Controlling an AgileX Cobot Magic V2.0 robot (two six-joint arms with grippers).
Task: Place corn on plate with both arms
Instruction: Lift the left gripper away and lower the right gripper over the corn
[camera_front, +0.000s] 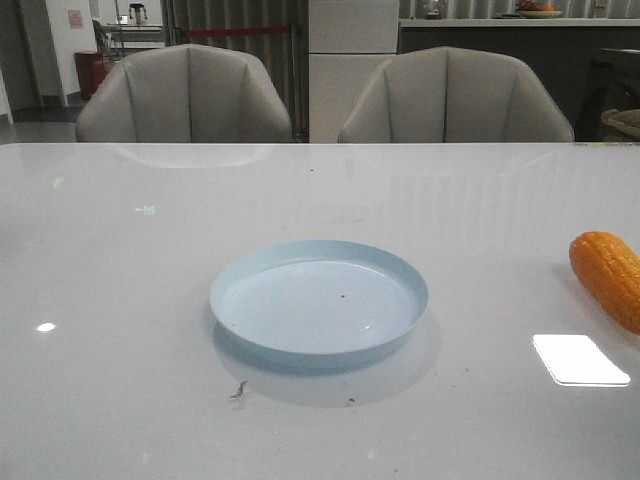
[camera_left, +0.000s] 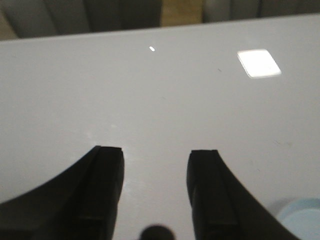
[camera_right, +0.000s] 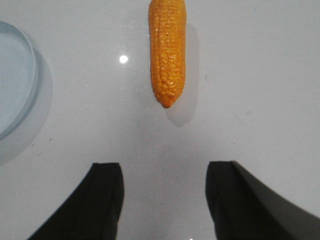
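The pale blue plate (camera_front: 318, 298) sits empty in the middle of the white table. The orange corn (camera_front: 608, 276) lies on the table at the right edge of the front view, apart from the plate. In the right wrist view the corn (camera_right: 168, 50) lies ahead of my open right gripper (camera_right: 165, 167), its tapered tip toward the fingers with a gap of bare table between; the plate's rim (camera_right: 34, 75) shows beside it. My left gripper (camera_left: 155, 152) is open and empty over bare table, with a bit of the plate's rim (camera_left: 300, 207) at the corner. Neither gripper shows in the front view.
Two grey chairs (camera_front: 185, 95) stand behind the table's far edge. Bright light reflections lie on the table top (camera_front: 580, 360). A few small dark specks lie near the plate's front (camera_front: 240, 390).
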